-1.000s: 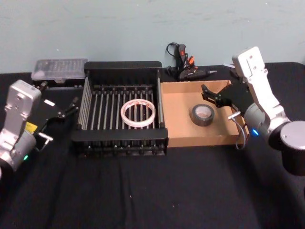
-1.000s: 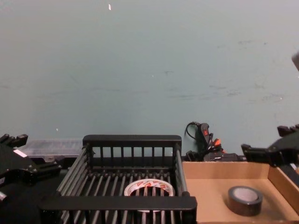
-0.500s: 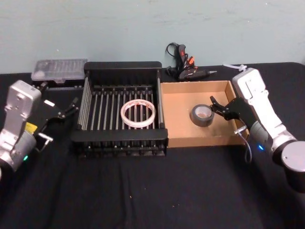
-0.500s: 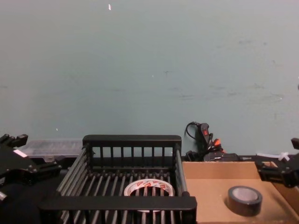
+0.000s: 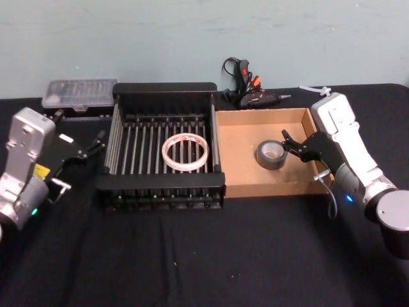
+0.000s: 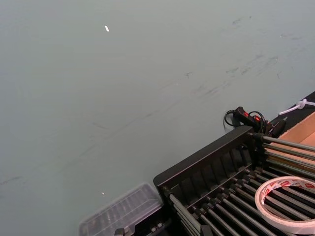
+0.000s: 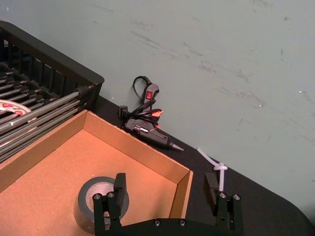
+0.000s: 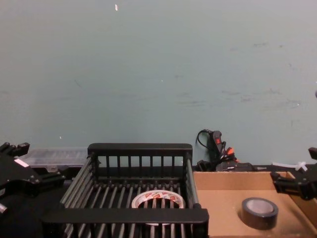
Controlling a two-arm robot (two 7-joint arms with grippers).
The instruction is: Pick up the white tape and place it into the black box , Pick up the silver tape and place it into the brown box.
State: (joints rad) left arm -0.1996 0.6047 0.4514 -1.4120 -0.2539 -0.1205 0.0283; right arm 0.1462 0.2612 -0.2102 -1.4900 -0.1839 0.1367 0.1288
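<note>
The white tape (image 5: 185,152) lies flat on the slatted floor of the black box (image 5: 161,180), and I see it again in the chest view (image 8: 158,199). The silver tape (image 5: 271,155) lies flat inside the brown box (image 5: 268,189), near its middle from left to right. My right gripper (image 5: 293,146) hangs open just right of the silver tape, above the box's right wall, holding nothing. In the right wrist view its fingers (image 7: 165,187) stand wide apart, with the silver tape (image 7: 86,206) just beyond one of them. My left gripper (image 5: 89,146) rests open left of the black box.
A black and orange glue gun (image 5: 246,86) with its cable lies behind the two boxes. A clear plastic case (image 5: 80,93) sits at the back left, and a white zip tie (image 5: 316,89) at the back right. Black cloth covers the table in front.
My right gripper has come down and moved right, from above the brown box's back right to its right wall, then held nearly still. Both tapes and the left arm stayed put.
</note>
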